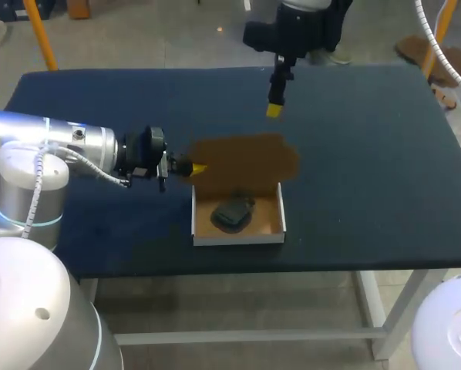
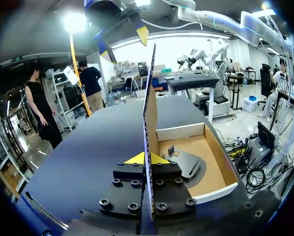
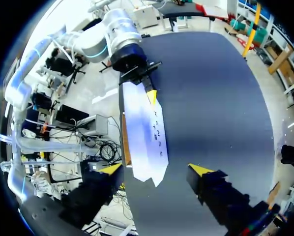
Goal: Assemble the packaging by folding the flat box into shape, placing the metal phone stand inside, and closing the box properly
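The cardboard box (image 1: 275,220) sits open near the table's front edge, brown inside with white outer walls. The dark metal phone stand (image 1: 233,213) lies on its floor, also seen in the left wrist view as the stand (image 2: 187,165). The lid flap (image 1: 247,159) is lifted off the table behind the box. My left gripper (image 1: 196,167) is shut on the lid's left edge; the lid (image 2: 150,113) runs edge-on between its yellow tips (image 2: 148,158). My right gripper (image 1: 274,109) hangs open above and behind the lid, holding nothing. From the right wrist, the lid's white outer face (image 3: 146,129) lies ahead of the open right gripper (image 3: 156,170).
The dark blue table (image 1: 369,139) stretches bare to the right and behind the box. The left arm (image 1: 61,150) lies low across the table's left side. The box's front wall stands close to the table's front edge (image 1: 292,270).
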Robot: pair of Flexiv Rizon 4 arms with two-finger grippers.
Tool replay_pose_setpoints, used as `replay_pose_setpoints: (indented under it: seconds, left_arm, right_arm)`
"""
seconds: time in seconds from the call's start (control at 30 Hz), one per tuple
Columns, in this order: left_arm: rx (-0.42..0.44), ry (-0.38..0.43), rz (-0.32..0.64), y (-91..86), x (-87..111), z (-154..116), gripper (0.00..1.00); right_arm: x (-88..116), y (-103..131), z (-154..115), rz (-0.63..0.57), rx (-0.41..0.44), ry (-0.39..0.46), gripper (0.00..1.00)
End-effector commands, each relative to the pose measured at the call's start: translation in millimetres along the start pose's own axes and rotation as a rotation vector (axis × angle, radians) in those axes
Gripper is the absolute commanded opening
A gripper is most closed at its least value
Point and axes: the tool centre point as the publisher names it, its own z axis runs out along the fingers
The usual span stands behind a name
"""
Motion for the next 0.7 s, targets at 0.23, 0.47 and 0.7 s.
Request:
replay_pose_setpoints:
  seconds: [0.23, 0.47, 0.7]
  left_arm:
    - [-0.007, 0.010, -0.004, -1.1, 0.0, 0, 0.00]
    - [-0.007, 0.010, -0.004, -1.1, 0.0, 0, 0.00]
    - [-0.007, 0.010, -0.004, -1.1, 0.0, 0, 0.00]
  right_arm:
    - [-2, 10, -3, -0.028, 0.027, -0.030, 0.86]
    - [-3, 20, 3, -0.045, 0.073, -0.117, 0.77]
    - [-7, 30, 13, -0.091, 0.081, -0.171, 0.62]
